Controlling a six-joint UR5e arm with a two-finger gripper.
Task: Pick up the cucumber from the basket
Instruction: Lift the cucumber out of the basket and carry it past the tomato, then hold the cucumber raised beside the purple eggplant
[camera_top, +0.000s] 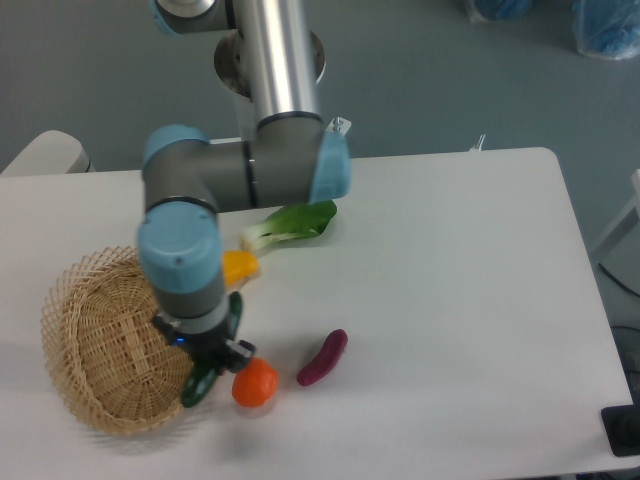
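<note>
So the cucumber (213, 352) is gripped by the tool (212, 352), which is closed around its middle. It's held at a steep tilt, its lower end seen at the right rim of the basket (100, 350) and its upper end up by the arm's wrist. The basket itself is parked near the worktop's (450, 300) front-left corner. An orange tomato-looking thing (254, 382) is found just beside the cucumber's lower end, and a purple eggplant (323, 357) is laid a bit to its right. A yellow pepper (240, 266) is mostly hidden behind the arm, with bok choy (293, 222) placed behind it toward the back edge.
</note>
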